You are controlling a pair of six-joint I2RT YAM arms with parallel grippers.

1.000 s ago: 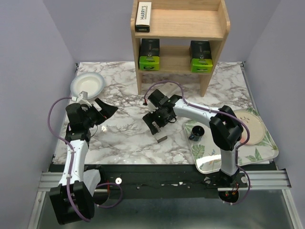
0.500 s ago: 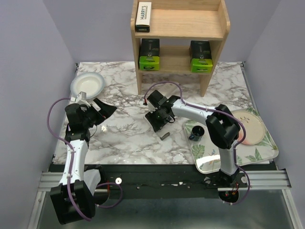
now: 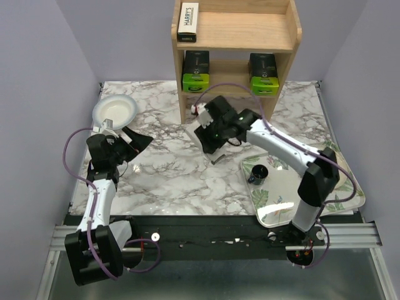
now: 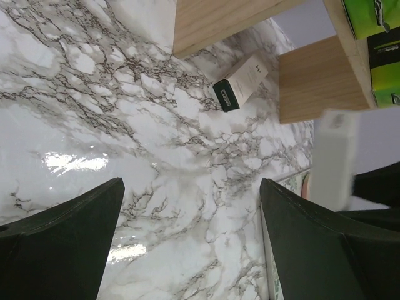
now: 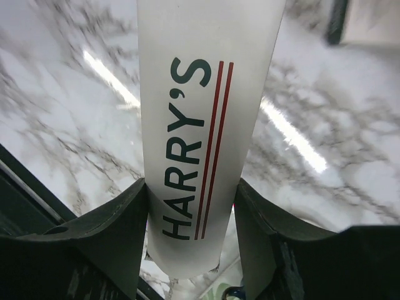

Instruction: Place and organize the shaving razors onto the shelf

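One white HARRY'S box (image 5: pixel 200 125) was pinched lengthwise in the right gripper (image 5: pixel 190 187), lifted. A 2nd box (image 4: pixel 240 87), dark-ended, lay flat beyond it by a leg of the wood shelf (image 3: pixel 250 31). Further ahead: 3rd box (image 3: pixel 187 22) on top tier, far L; black/lime packs (image 3: pixel 195 70) on lower tier, one at L end, one at R.

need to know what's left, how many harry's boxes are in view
3. One box on the shelf's top tier, one clamped in the right gripper, one on the table by the shelf's foot; the arm may hide more.
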